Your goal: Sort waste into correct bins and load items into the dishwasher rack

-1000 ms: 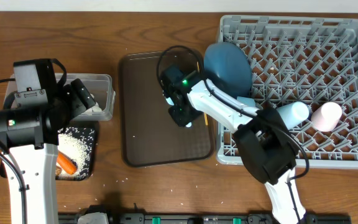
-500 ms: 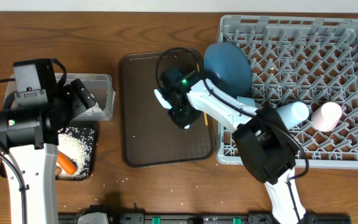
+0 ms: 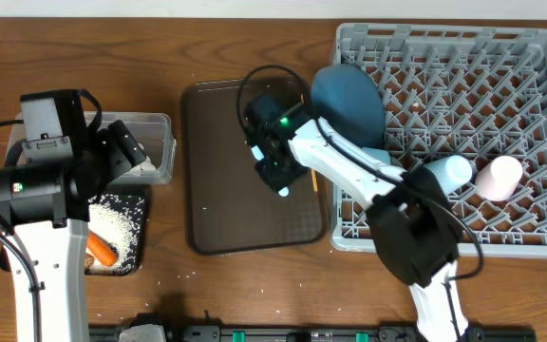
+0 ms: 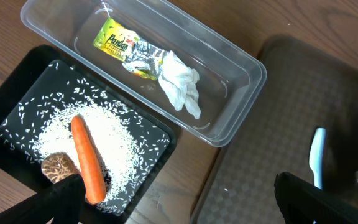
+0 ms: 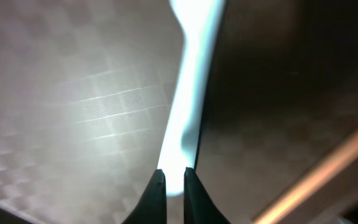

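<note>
We watch the right hand (image 5: pixel 173 179) reach for the blue knife (image 5: pixel 190 106), so it's not ours yet, rack (image 3: pixel 501 123) next.

Left arm (image 3: pixel 41 218): white moulded link shells alternate with black cylindrical joint housings, and a black box-shaped module sits at the top. One green indicator lamp (image 3: pixel 22 187) is set in the black housing.

Right arm (image 3: pixel 349 171): same white links and black joints, with a green lamp (image 3: pixel 281 122) on the wrist housing and a thin black cable loop (image 3: pixel 266 68) above it.

Left gripper (image 4: pixel 188 202): broad, dark, rounded jaws, blurred.

Right gripper (image 5: pixel 174 180): slim black jaws tapering to points.
</note>
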{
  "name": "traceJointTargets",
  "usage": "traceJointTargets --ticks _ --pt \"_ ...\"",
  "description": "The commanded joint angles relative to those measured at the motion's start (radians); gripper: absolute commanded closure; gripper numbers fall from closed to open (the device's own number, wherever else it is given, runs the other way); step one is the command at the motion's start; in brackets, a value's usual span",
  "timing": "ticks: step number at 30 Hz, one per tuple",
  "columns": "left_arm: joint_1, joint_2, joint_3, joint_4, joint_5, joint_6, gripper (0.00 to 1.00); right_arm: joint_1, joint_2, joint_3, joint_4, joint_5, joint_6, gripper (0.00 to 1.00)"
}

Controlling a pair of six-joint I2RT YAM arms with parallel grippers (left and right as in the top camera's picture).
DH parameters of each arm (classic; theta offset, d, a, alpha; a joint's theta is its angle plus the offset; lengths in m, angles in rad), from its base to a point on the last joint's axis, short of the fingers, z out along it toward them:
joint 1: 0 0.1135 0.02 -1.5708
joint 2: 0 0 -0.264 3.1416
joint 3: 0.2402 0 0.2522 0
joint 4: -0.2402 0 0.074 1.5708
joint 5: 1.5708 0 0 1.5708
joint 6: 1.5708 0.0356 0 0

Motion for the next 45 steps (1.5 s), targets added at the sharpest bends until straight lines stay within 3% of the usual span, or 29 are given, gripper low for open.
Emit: traceJointTargets --ticks 1,5,7,11,17,26,33,45 --pt "0.004 -0.001 0.002 -0.003 -0.008 0.003 0.02 0.009 -0.096 0.027 0.004 0.004 0.015 0.99" --pt "0.004 -0.001 0.002 -0.003 -0.008 0.003 0.02 0.010 -0.107 0.027 0.003 0.004 0.015 0.96" --pt "0.004 -0.001 0.002 -0.003 -0.008 0.002 0.02 0.010 -0.102 0.018 0.005 0.003 0.021 0.82" --pt "0.004 -0.001 0.002 -0.003 -0.008 0.002 0.02 0.010 -0.074 -0.020 0.051 0.003 0.088 0.67" --pt "0.004 -0.001 0.002 -0.003 -0.008 0.003 0.02 0.007 0.031 -0.029 0.096 0.012 0.192 0.62" --pt "0.004 -0.001 0.002 -0.003 -0.008 0.003 0.02 -0.021 0.074 -0.029 0.079 -0.072 0.290 0.71" --pt "0.004 -0.001 0.002 -0.003 -0.008 0.003 0.02 -0.017 0.091 -0.030 0.073 -0.099 0.315 0.99" --pt "0.004 -0.001 0.002 -0.003 -0.008 0.003 0.02 -0.017 0.086 -0.026 0.090 -0.131 0.287 0.99"
